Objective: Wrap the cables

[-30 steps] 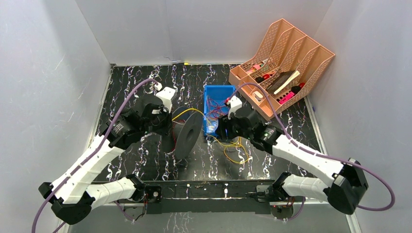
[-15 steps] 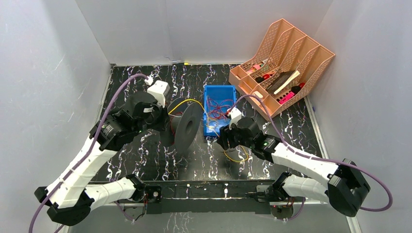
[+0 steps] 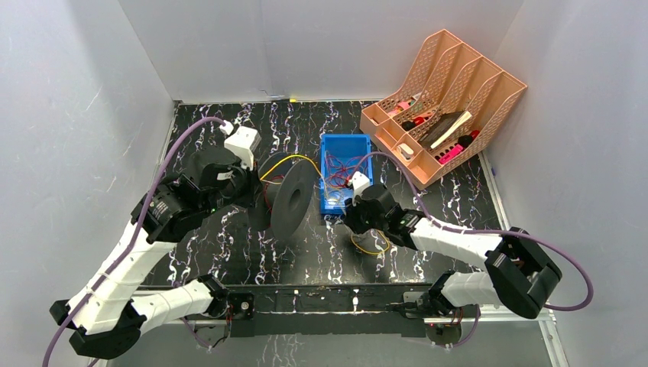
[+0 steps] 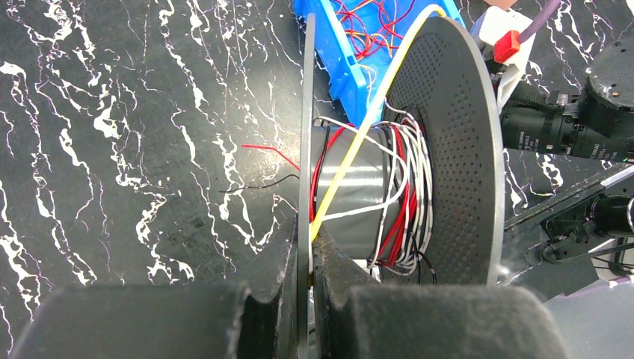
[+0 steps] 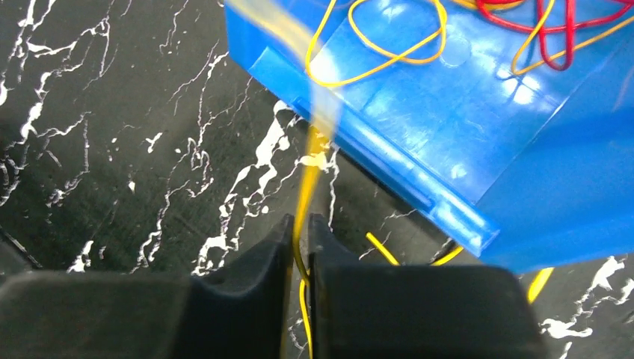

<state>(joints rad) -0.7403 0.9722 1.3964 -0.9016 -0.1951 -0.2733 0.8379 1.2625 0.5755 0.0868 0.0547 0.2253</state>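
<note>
Contact on the left is tight: the left gripper (image 4: pixel 303 299) is pinched on the thin near flange of the grey spool (image 4: pixel 448 149), which is held up off the table (image 3: pixel 229 245), left of its centre. The gripper's dark body fills the 6 o'clock edge of the wrist view and hides the flange's lower rim. Red, white and black wires are wound on the spool's core. The yellow cable (image 4: pixel 364 127) crosses them slantwise, from the far flange's rim at 12 o'clock down to the fingers, where its end is lost from sight.

At 2 o'clock from the spool sits the blue bin (image 3: pixel 344 139), holding a tangle of loose cables (image 3: pixel 341 164), yellow and red. The right wrist view cuts the bin off at the top and right. The right gripper (image 5: pixel 299 232), at 6 o'clock of the bin, is closed to a slit on the yellow cable, which blurs as it rises over the bin's lip. More of it loops on the table at 5 o'clock from the bin.

The peach file organiser (image 3: pixel 489 84) stands at the table's 2 o'clock corner. Any print on its contents is too small to read.
</note>
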